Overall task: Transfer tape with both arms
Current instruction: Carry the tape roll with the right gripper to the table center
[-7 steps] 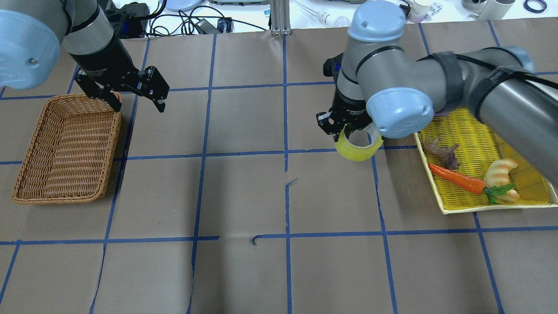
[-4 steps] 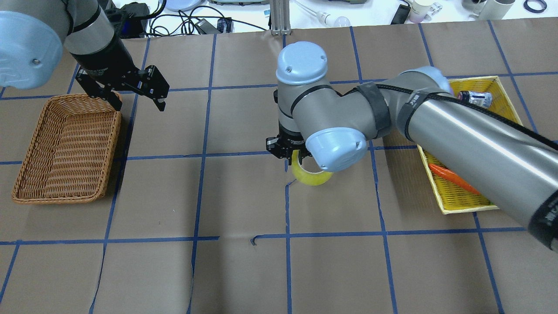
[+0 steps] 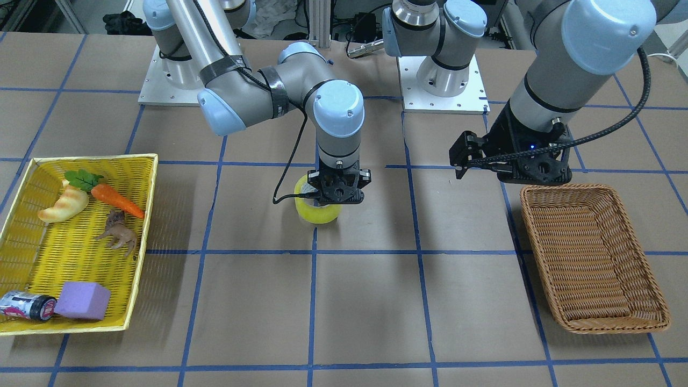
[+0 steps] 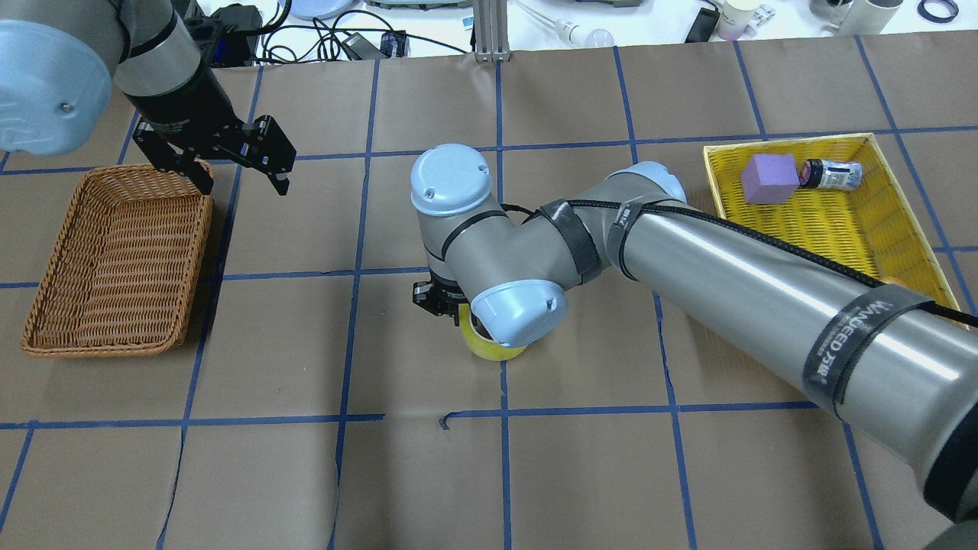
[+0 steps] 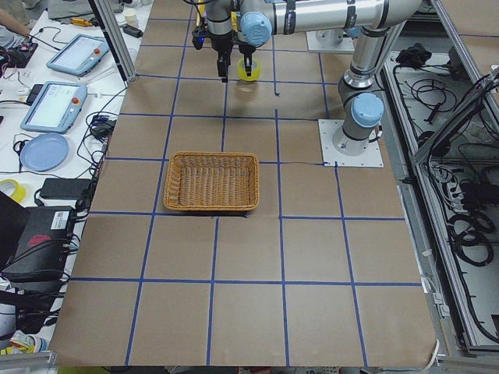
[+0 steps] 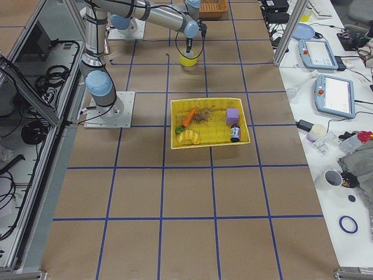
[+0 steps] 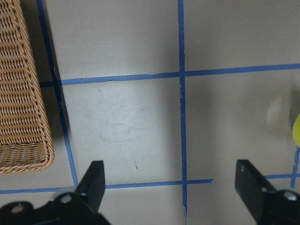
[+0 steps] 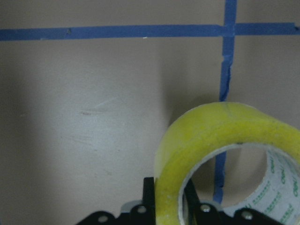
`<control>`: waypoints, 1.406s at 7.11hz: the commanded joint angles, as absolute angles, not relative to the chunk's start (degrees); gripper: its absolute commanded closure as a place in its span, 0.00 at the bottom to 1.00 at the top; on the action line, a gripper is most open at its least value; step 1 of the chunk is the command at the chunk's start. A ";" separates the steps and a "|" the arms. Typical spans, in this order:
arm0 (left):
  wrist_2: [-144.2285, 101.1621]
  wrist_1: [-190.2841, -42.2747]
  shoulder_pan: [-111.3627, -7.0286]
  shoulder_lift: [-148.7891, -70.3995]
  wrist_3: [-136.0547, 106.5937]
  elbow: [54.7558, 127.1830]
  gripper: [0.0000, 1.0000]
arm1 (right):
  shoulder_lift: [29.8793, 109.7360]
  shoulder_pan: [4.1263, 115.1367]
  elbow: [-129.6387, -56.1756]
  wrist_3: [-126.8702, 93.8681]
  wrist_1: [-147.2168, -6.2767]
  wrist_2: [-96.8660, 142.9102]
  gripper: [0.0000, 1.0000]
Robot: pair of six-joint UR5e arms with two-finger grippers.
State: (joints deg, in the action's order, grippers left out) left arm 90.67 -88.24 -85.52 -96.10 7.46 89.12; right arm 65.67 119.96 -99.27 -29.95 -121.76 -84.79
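The tape (image 3: 318, 214) is a yellow-green roll with a pale core, held flat low over the table's middle, at a blue line crossing. My right gripper (image 3: 331, 203) points straight down and is shut on the roll's wall, one finger inside the core. The roll also shows in the overhead view (image 4: 490, 349), half hidden under my right wrist, and fills the right wrist view (image 8: 220, 140). I cannot tell whether it touches the paper. My left gripper (image 4: 246, 182) is open and empty, hovering by the far corner of the wicker basket (image 4: 99, 351). In the left wrist view its fingers (image 7: 93, 178) stand wide apart.
The wicker basket (image 3: 591, 189) lies on my left side. A yellow tray (image 3: 155, 215) on my right holds a carrot (image 3: 115, 200), a croissant (image 3: 63, 204), a toy animal (image 3: 119, 232), a purple block (image 3: 81, 300) and a small bottle (image 3: 27, 306). Cables and clutter line the far edge.
My right arm has swung left from beside the yellow tray to the table's middle, carrying the tape and lowering it. The left arm has not moved.
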 commanded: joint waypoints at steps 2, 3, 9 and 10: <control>90.26 -88.33 -85.52 -96.15 6.68 89.38 0.00 | 64.69 122.60 -99.14 -31.20 -123.48 -81.74 1.00; 89.83 -87.81 -85.52 -96.15 6.59 90.17 0.00 | 64.60 122.78 -99.05 -31.29 -123.75 -81.65 1.00; 87.82 -84.75 -86.13 -94.84 6.59 93.75 0.00 | 68.71 117.19 -98.70 -27.43 -123.15 -87.15 0.00; 87.11 -81.51 -86.48 -93.96 6.24 96.91 0.00 | 71.95 112.11 -98.70 -24.46 -117.04 -87.10 0.00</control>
State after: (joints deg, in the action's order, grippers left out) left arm 88.05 -84.72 -86.15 -94.94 6.57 93.64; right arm 68.73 117.30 -98.71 -27.28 -122.16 -85.65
